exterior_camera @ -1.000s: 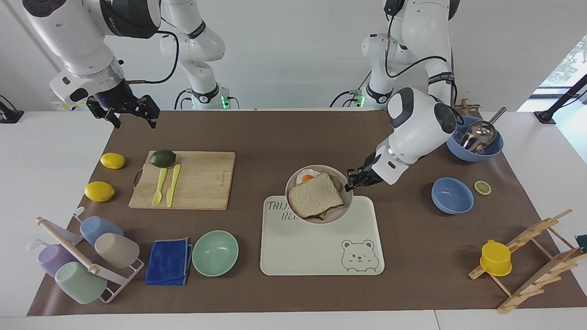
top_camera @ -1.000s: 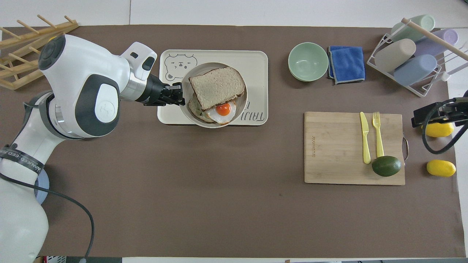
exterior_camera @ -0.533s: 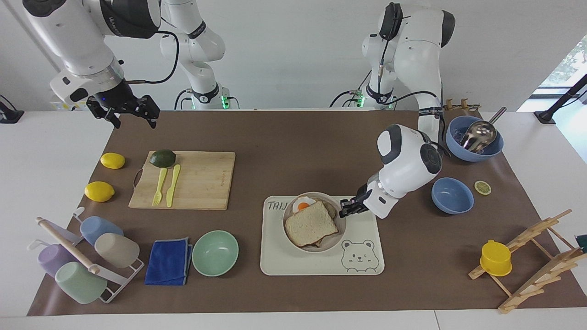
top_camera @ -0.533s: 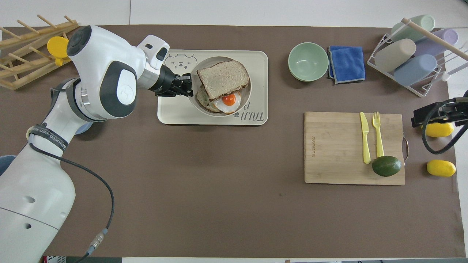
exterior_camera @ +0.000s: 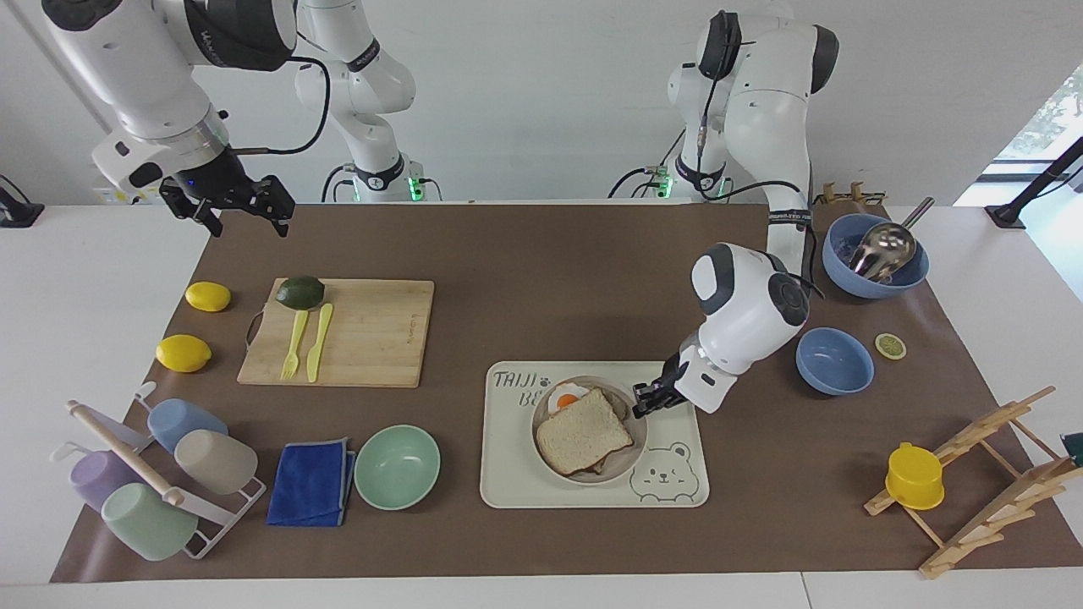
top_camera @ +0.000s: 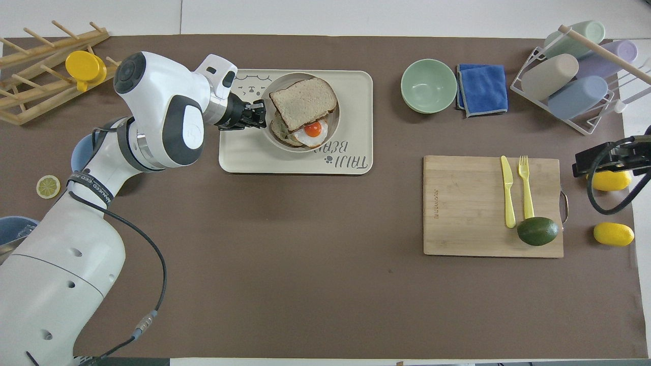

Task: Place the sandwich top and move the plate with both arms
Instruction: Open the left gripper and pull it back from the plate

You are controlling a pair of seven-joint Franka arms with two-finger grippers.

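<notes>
The small round plate is on or just above the cream bear tray; I cannot tell if it touches. The sandwich top, a pale bread slice, lies askew on the egg toast in the plate. My left gripper is shut on the plate's rim at the side toward the left arm's end. The overhead view shows the plate, the sandwich top, the tray and the left gripper. My right gripper waits open and empty, raised over the right arm's end of the table, near the lemons.
A mint bowl and a blue cloth lie beside the tray toward the right arm's end. A cutting board holds an avocado, fork and knife. Two blue bowls, a cup rack and a wooden rack are nearby.
My left gripper has carried the plate with the sandwich away from the robots, from the tray's near edge to over its middle. The right arm has not moved.
</notes>
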